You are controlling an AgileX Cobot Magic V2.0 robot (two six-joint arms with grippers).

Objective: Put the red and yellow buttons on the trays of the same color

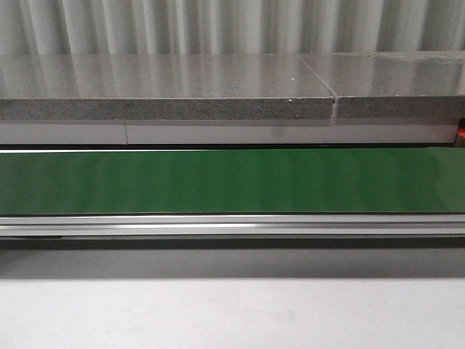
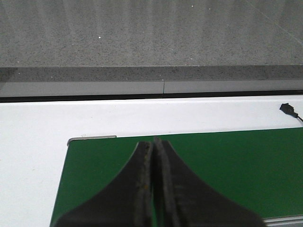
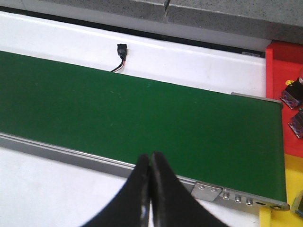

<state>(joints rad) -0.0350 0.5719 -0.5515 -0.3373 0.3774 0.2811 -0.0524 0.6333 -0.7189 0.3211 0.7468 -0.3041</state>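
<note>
Green conveyor belt (image 1: pixel 232 180) running the full width of the front view at mid-frame, bare along the visible stretch. Aluminium rail (image 1: pixel 232 225) along its near edge; white table surface (image 1: pixel 232 313) across the bottom. Grey speckled stone ledge (image 1: pixel 167 87) across the upper part, seam at upper right; pale corrugated wall (image 1: pixel 218 25) behind.

Left wrist view: left gripper (image 2: pixel 155 146) at bottom centre, jaws pressed together, nothing between them, over the belt's end (image 2: pixel 90 139) at centre left. White surface beyond the belt; small black connector with lead (image 2: pixel 289 109) at right edge.

Right wrist view: right gripper (image 3: pixel 150 158) at bottom centre, jaws closed tip to tip, empty, over the belt's near rail. Belt's other end at right, bolted bracket (image 3: pixel 227 195) at lower right. Red tray (image 3: pixel 284 71) at upper right, just beside the belt end; yellow tray (image 3: pixel 270 218) below it. Small dark objects (image 3: pixel 291 94) at the right edge on the trays, possibly buttons; colour not determinable. Black connector (image 3: pixel 122 49) at upper centre.
</note>
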